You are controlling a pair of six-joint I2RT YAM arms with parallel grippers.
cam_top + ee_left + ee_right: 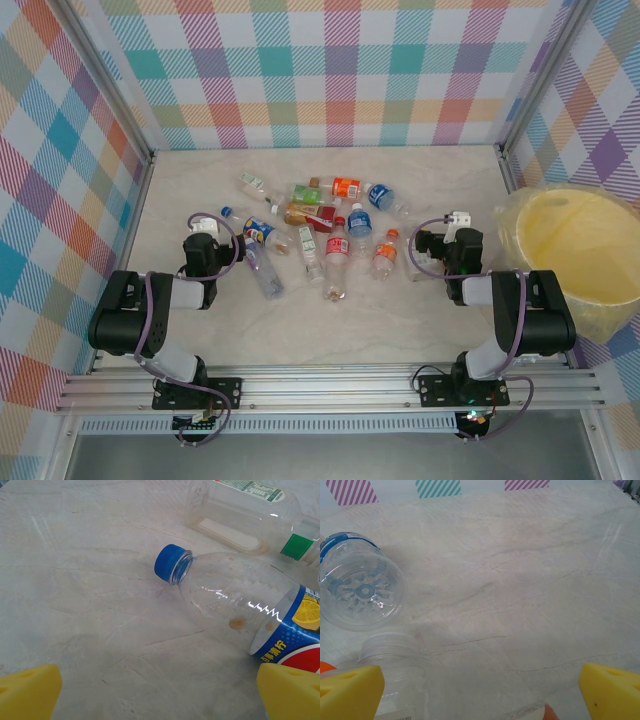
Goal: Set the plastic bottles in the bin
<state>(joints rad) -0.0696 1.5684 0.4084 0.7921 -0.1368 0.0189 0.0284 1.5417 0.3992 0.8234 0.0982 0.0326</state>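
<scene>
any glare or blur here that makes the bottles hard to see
Left wrist: sharp, with small white glints on the blue-capped bottle. Right wrist: the near pale-capped bottle is soft and washed out against the pale table. Top external: even light, but the clear bottles look tiny.

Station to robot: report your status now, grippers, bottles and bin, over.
Left gripper open, right gripper open, both empty. Plastic bottles lie scattered on table; none seen in bin. Blue-capped bottle just ahead of left gripper.
</scene>
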